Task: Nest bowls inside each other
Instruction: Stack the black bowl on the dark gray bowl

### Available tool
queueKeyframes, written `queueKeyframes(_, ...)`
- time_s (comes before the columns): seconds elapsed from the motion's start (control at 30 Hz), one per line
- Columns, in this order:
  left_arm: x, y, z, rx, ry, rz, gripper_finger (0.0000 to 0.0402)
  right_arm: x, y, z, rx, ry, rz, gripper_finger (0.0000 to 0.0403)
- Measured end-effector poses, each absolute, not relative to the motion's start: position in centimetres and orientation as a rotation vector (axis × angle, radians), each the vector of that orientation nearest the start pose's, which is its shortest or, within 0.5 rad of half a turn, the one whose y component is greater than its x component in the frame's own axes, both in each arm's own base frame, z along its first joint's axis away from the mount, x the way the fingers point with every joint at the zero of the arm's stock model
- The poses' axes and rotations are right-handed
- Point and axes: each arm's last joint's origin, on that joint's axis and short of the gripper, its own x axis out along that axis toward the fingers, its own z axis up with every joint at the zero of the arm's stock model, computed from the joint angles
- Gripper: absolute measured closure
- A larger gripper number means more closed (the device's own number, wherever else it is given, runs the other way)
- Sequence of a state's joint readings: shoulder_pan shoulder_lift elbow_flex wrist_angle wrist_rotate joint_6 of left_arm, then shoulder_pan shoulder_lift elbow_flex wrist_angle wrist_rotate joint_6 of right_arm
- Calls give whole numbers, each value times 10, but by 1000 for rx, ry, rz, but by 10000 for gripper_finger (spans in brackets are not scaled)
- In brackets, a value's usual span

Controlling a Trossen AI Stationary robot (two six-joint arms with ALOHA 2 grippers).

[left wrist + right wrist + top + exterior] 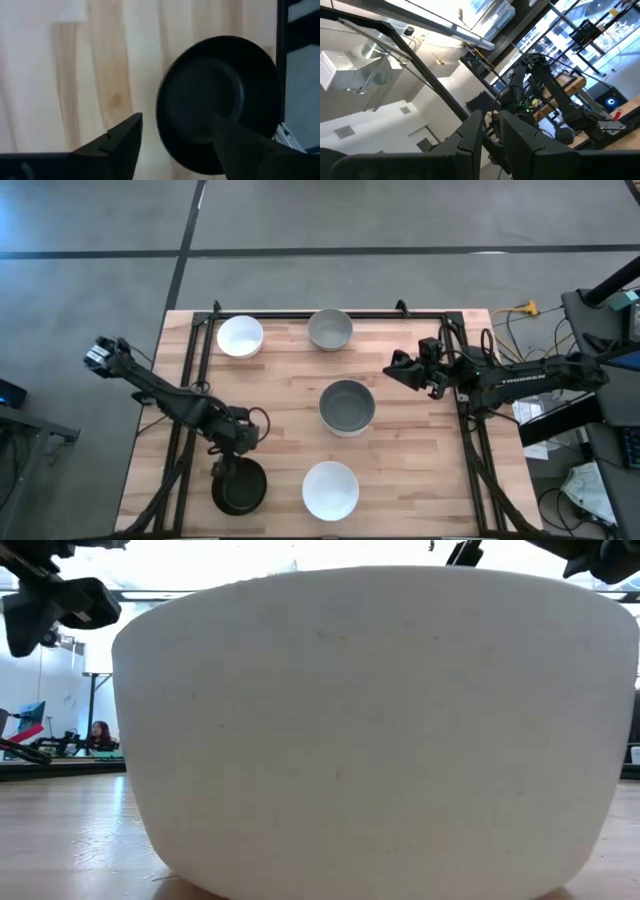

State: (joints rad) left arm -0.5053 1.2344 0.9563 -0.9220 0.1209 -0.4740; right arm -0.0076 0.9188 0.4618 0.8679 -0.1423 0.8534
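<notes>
Landmark: the smooth round grey bowl (347, 406) at mid-table on the light wooden slat table (290, 390).

Left of it and nearer the front edge, the left gripper (236, 463) hangs over the round glossy black bowl (240, 486); its fingers (120, 145) stand apart, still well above the bowl's rim, not clamped on it.

Far-left of the grey bowl, near the table's back edge, sits a small round white bowl (240, 336).

Directly behind it sits a second round grey bowl (330, 329).

Directly in front of it, near the front edge, sits a larger round white bowl (330, 489), which fills the low view.

No bowl lies inside another.

Right of the grey bowl and slightly behind it, the right gripper (398, 367) hovers, holding nothing, its fingers (472, 132) a narrow gap apart.
</notes>
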Motion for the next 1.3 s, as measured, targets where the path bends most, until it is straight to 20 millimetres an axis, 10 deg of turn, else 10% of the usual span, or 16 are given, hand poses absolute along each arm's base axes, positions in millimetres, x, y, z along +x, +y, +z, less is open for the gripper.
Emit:
queueKeyframes(0.47,221,-128,194,-77,1477,-279,183,194,18,297,818,-289,377,339)
queueKeyframes(0.73,226,-131,175,-53,1555,-250,339,193,27,297,841,-268,424,339)
queueKeyframes(1.0,230,-133,194,-75,1499,-267,398,192,34,297,846,-253,456,338)
queueKeyframes(1.3,237,-119,263,-93,1330,-193,401,192,36,296,836,-232,468,338)
